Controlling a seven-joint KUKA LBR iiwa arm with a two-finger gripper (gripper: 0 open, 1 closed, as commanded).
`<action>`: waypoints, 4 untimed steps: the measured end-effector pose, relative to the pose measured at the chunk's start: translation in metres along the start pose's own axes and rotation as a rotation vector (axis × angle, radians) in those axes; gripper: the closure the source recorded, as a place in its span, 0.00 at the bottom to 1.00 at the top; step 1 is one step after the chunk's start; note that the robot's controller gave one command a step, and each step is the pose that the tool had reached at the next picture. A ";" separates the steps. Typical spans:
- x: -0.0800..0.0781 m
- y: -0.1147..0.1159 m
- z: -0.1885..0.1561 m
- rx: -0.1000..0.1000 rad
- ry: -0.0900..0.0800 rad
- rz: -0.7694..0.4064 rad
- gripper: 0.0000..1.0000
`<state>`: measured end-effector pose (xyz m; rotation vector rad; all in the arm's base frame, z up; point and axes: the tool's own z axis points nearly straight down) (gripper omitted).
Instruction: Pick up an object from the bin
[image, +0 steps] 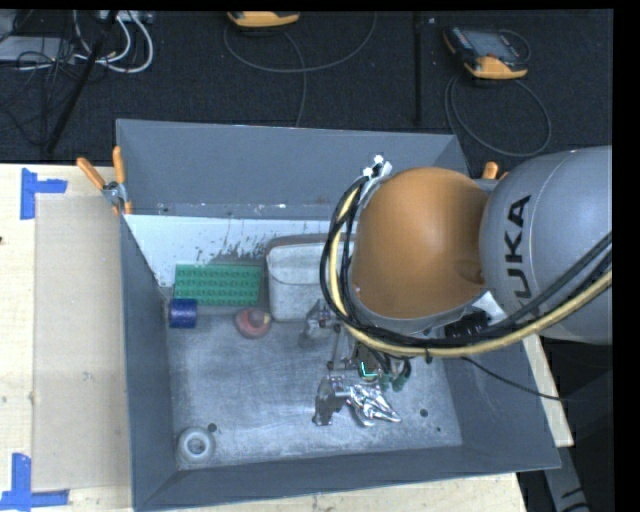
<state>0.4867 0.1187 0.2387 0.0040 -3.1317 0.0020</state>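
My gripper (335, 392) reaches down from under the arm's orange cover into the bin's lower right part. Right against it on the bin floor lies a small crumpled silvery thing (372, 406); whether the gripper holds it is unclear. A pale grey box (292, 272) lies just up and left of the gripper, partly hidden by the cover. A small pinkish round piece (253, 322) rests on the floor left of the gripper.
A green studded plate (218, 285) leans at the bin's back left, with a blue cylinder (183, 313) below it. A small grey ring (196, 443) sits in the front left corner. The arm and its cables cover the bin's right side.
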 end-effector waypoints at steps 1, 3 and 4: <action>-0.006 -0.080 0.120 0.001 0.000 -0.100 0.00; -0.029 -0.121 0.162 -0.002 -0.015 -0.047 1.00; -0.032 -0.158 0.023 0.002 -0.017 -0.267 1.00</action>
